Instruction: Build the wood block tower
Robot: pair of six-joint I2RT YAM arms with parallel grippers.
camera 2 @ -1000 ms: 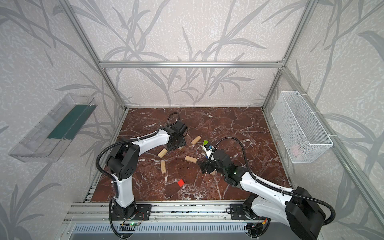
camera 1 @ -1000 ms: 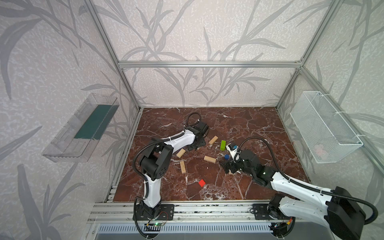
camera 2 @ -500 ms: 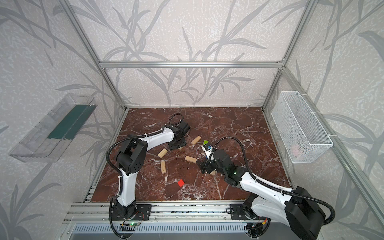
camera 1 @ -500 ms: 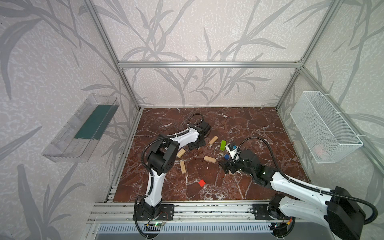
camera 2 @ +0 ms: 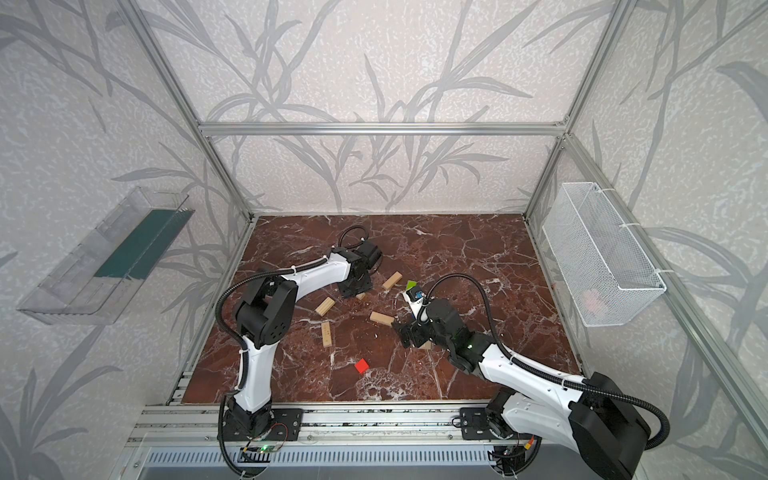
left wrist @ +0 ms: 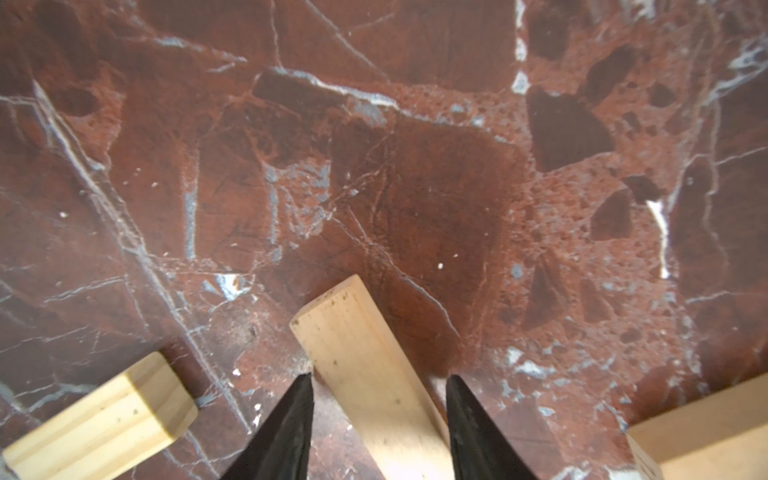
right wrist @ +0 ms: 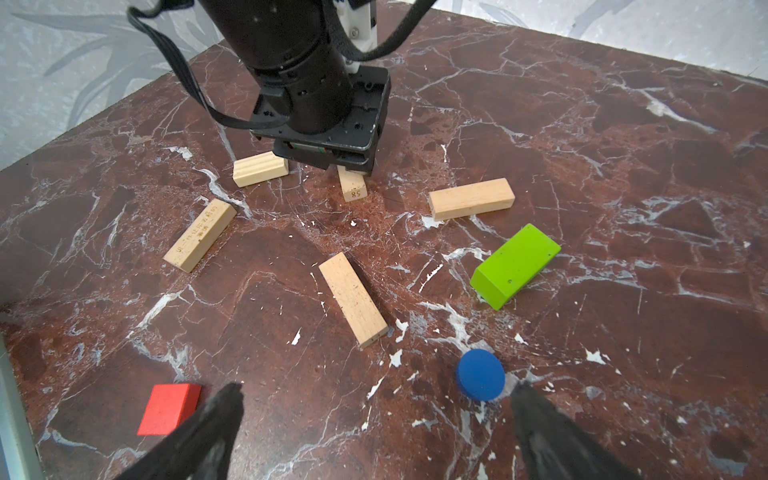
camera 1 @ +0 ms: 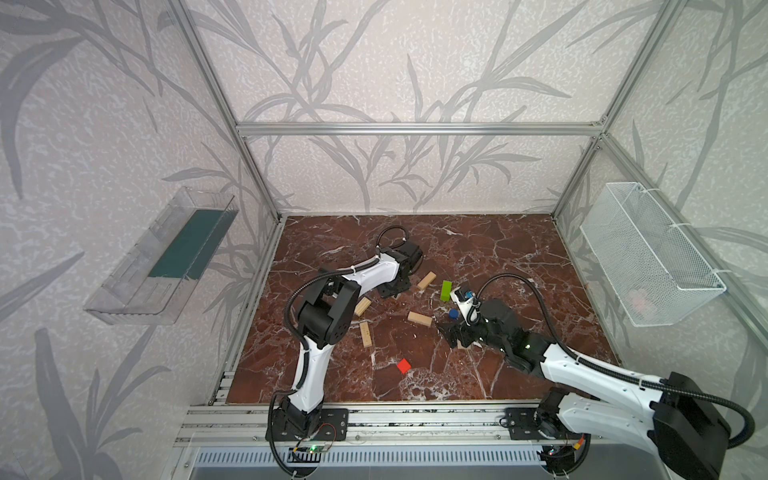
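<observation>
1. At far left, you see a clear plastic tray (camera 1: 166, 266) with a dark green liner, fixed to the wall.
2. Left of centre, a back plank (camera 1: 362, 306) and a front plank (camera 1: 366, 333) lie flat and apart on the marble floor (camera 1: 498, 249).
3. Your left gripper (left wrist: 380, 377) is down at the floor, jaws apart and straddling the stamped plank (left wrist: 353, 332). Floor shows between the wood and one finger (left wrist: 473, 428), and the other fingertip sits right at the plank's edge. The right wrist view shows "58" on the plank's end.
4. The red block (camera 1: 403, 366) lies alone near the front rail, well apart from the planks.
5. The middle plank (camera 1: 420, 318) lies flat between the two grippers. The slanted plank (camera 1: 427, 280) lies farther back, near the left gripper.
6. The green block (camera 1: 446, 290) lies flat just right of the slanted plank, with the blue disc (camera 1: 454, 314) in front of it.
7. Your right gripper (right wrist: 378, 388) hangs low with its jaws wide apart over bare floor. The blue disc sits just beside one finger (right wrist: 548, 432) and the red block well away from the other. In a top view, a pale piece (camera 1: 461, 345) peeks out beneath the gripper, its shape hidden.
8. At far right, a white wire basket (camera 1: 648, 257) hangs on the wall.
</observation>
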